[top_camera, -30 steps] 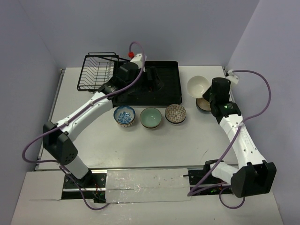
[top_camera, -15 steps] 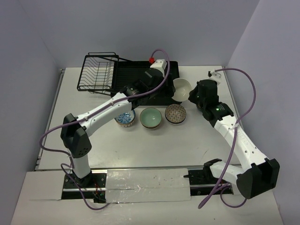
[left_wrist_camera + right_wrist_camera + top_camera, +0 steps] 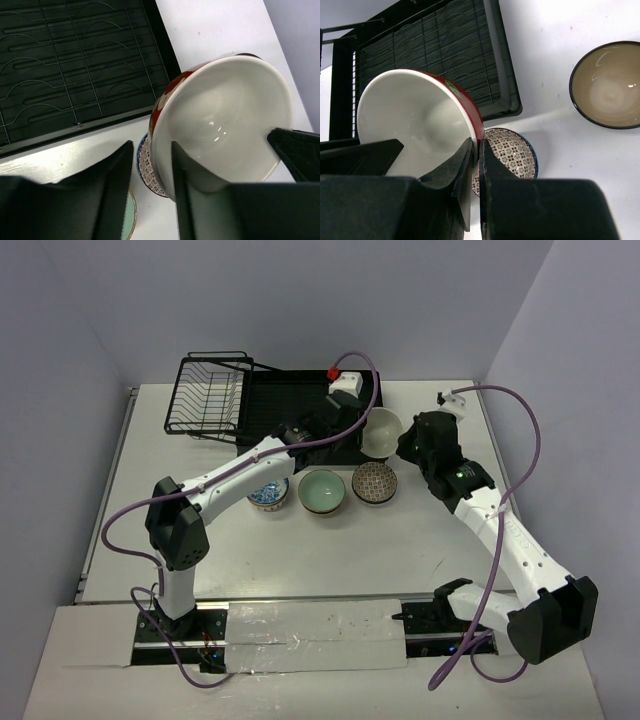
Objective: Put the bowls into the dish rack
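No writing, label, brand, number or sign can be read in any view. The marks on the red bowl (image 3: pixel 470 112) and the patterned bowl (image 3: pixel 512 152) are seen as ornament only.

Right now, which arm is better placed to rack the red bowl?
Left, probably. The left gripper straddles the rim of the red bowl beside the dish rack, jaws not yet clamped. The right gripper holds it from the side away from the rack.
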Robot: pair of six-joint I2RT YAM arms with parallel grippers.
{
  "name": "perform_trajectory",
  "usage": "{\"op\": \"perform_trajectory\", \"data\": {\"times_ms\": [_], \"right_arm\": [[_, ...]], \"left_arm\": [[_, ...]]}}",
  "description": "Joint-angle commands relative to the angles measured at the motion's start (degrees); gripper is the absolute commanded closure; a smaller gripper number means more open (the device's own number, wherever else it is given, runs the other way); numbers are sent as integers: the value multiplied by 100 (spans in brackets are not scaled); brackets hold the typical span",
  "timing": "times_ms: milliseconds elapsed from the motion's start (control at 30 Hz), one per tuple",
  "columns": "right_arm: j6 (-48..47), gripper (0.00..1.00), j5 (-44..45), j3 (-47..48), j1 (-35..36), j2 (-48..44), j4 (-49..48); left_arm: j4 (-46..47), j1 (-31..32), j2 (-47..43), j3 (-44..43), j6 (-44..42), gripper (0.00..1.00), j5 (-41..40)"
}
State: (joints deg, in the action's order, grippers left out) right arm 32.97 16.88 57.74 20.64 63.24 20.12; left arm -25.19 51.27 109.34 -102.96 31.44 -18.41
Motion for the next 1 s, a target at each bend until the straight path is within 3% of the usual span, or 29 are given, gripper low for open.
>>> {"op": "perform_trajectory", "data": {"times_ms": [0, 200, 300, 433, 467, 567, 633, 867, 967], "right_arm": [[131, 100, 148, 194, 115, -119, -737], [87, 100, 236, 221, 300, -67, -746], [78, 100, 123, 212, 388, -58, -799], [-1, 63, -325, 185, 397, -119, -904], [-19, 44, -535, 185, 397, -171, -948], [-106, 13, -843, 142, 397, -390, -1080], [-229, 1, -915, 133, 397, -540, -1072], [-485, 0, -792, -218, 388, -1339, -931], [-432, 0, -722, -552, 388, -1577, -1036]], "left_arm": [[5, 50, 8, -304, -86, 61, -224], [58, 50, -53, -225, -77, 96, -408], [23, 50, -123, -216, -190, 100, -609], [-3, 50, -395, -120, -463, 100, -1111], [5, 42, -457, -93, -542, 100, -1225], [75, -46, -852, 144, -823, 100, -1804], [189, -239, -1289, 433, -1113, 100, -2216], [163, -1161, -2206, 689, -2615, 100, -3456], [800, -1714, -2399, 1126, -4200, 100, -4061]]}}
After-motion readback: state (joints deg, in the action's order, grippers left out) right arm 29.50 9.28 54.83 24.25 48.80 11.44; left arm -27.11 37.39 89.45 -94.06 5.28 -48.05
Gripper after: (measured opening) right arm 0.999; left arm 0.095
